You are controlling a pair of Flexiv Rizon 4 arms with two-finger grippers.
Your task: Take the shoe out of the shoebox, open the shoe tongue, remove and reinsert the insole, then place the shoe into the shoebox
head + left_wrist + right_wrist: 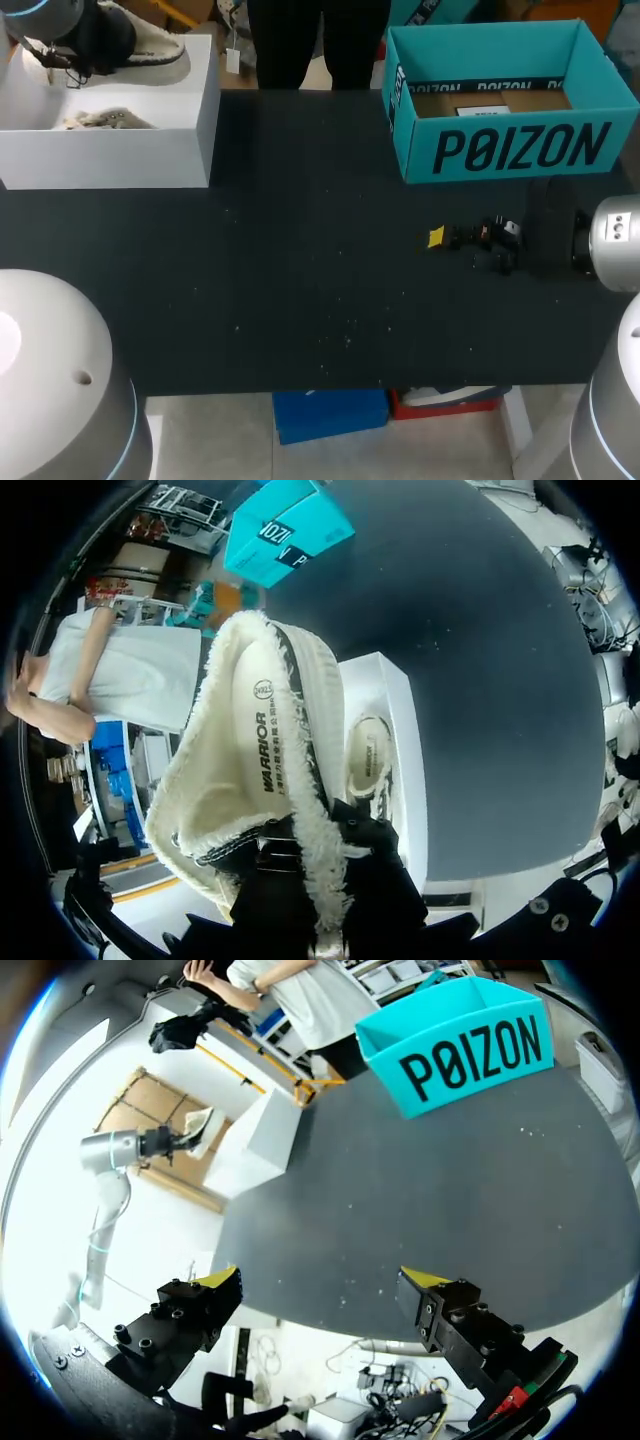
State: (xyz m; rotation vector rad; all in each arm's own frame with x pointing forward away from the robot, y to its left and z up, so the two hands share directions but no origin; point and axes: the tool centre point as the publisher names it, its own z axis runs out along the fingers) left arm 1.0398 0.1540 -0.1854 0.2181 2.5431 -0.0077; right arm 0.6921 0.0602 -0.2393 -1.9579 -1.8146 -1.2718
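Note:
A cream-white shoe [150,45] with a cream fleece lining hangs over the back of the white shoebox [190,110] at the table's far left. My left gripper [75,50] is shut on it. In the left wrist view the fleecy collar of the shoe [250,750] is pinched in the left gripper [320,880], whose yellow tips are hidden by the fleece. A second shoe [368,760] lies inside the shoebox [405,750] below. My right gripper [440,238] hovers over the table at the right, open and holding nothing, as the right wrist view's right gripper [320,1290] shows.
A teal cardboard box [500,100], open on top, stands at the back right, just beyond the right gripper. In the right wrist view the teal box [460,1045] is ahead of the fingers, and the dark tabletop [300,260] stretches between the two boxes.

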